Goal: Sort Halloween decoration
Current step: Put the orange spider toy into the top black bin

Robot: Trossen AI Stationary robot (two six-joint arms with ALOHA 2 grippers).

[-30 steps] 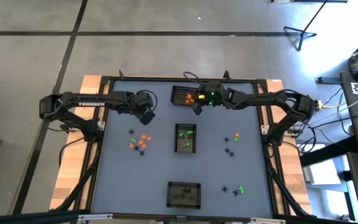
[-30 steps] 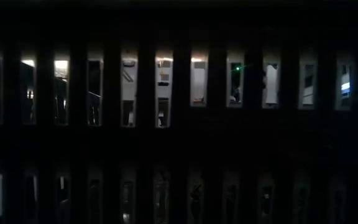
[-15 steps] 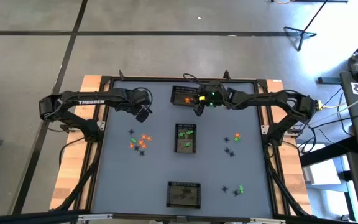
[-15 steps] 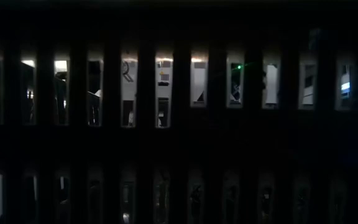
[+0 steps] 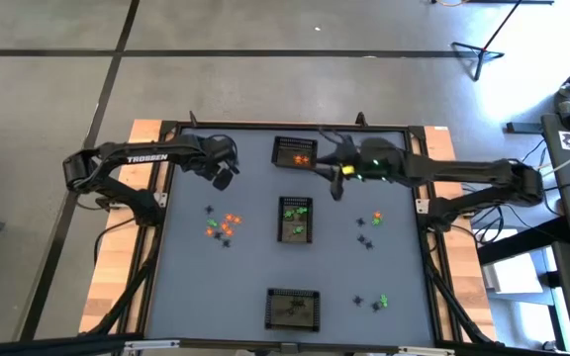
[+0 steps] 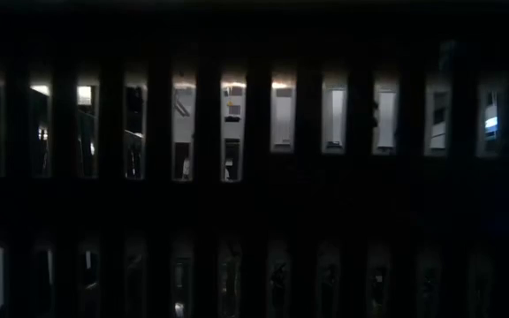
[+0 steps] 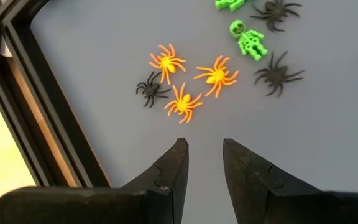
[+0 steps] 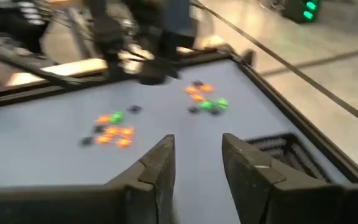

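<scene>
A flat grey table with a dark frame is seen from straight above, two dark arms reaching in over its left and right edges; the left gripper hangs near the far-left corner, its two dark fingers slightly spread with a narrow gap and holding nothing; on the bare surface just ahead of it lies a loose cluster of tiny plastic Halloween trinkets, towards the left edge: three orange spiders, a small black spider beside them, a green skeleton figure and two more black spiders further on; down the middle of the table stand three small rectangular black mesh baskets in a line: the one at the far edge holds orange pieces, the centre one holds green pieces, the one at the near edge shows dark contents that cannot be told apart; the right gripper hovers just right of the far basket, between it and the centre one, its fingers parted and empty; towards the right edge lies another scatter of black, green and orange trinkets, and a smaller group sits near the near-right corner; the table-level view is almost wholly dark, crossed by black mesh bars
</scene>
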